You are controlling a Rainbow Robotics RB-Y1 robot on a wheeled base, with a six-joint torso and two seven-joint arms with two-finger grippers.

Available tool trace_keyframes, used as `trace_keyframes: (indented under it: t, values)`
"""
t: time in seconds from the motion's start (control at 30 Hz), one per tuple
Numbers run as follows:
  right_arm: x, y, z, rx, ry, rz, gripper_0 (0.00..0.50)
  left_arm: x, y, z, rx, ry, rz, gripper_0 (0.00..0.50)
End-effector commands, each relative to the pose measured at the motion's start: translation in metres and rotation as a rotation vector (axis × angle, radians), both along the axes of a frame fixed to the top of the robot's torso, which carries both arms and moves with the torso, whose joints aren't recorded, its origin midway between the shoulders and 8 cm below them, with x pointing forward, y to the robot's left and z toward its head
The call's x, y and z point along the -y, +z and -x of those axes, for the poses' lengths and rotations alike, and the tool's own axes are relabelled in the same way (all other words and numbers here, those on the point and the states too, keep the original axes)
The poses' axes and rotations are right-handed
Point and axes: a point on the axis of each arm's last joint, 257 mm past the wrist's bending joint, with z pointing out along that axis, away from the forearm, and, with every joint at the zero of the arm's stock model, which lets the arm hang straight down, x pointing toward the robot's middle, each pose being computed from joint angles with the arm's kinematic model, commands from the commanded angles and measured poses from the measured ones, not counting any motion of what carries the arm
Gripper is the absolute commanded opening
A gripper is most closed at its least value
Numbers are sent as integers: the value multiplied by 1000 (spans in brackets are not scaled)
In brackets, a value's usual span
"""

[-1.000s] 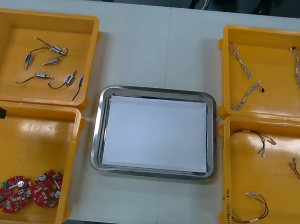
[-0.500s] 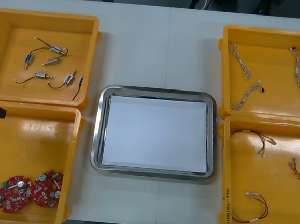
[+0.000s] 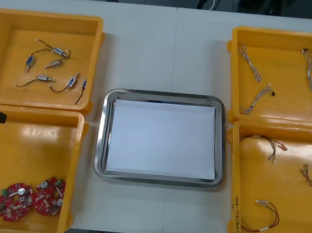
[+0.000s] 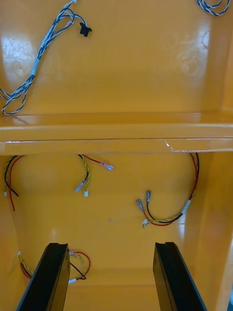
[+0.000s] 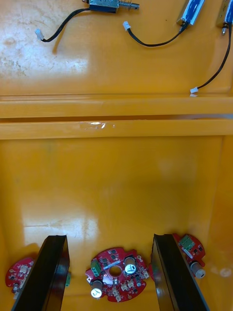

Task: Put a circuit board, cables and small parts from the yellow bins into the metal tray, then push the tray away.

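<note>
1. The front view takes in the middle of the table. The metal tray (image 3: 101,144), white inside, sits at the centre between the far left bin (image 3: 47,17) and near left bin (image 3: 40,140) on one side and the far right bin (image 3: 281,34) and near right bin (image 3: 280,180) on the other.
2. In that view the left gripper (image 5: 109,241) is a dark tip at the picture's edge, over the wall between the two left bins. Its wrist view gives what the front view cannot: the fingers stand wide apart, released and grasping nothing, above the near left bin's floor.
3. Three circuit boards (image 3: 14,201) lie along that bin's near side. The wrist view puts one on the floor between the fingers, with one just outside each finger, both partly hidden.
4. Small metal parts (image 3: 54,65) with black leads lie scattered in the far left bin.
5. The right gripper (image 4: 110,247) is a dark sliver at the front view's edge, by the wall between the right bins. Its wrist view shows the fingers spread and empty over the near right bin.
6. Red and yellow cables (image 4: 170,214) lie loose there, and blue and white cables (image 4: 34,73) lie in the far right bin.
</note>
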Motion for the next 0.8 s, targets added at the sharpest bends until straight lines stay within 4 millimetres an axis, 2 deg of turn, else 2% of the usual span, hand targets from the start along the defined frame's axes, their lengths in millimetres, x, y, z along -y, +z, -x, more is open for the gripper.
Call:
trace_keyframes:
  t: [0.03, 0.8]
  values:
    - [6, 16, -5, 21, 44, 57, 500, -14, 10, 5, 10, 100, -3, 500]
    - [6, 16, -5, 21, 44, 57, 500, -14, 10, 5, 10, 100, -3, 500]
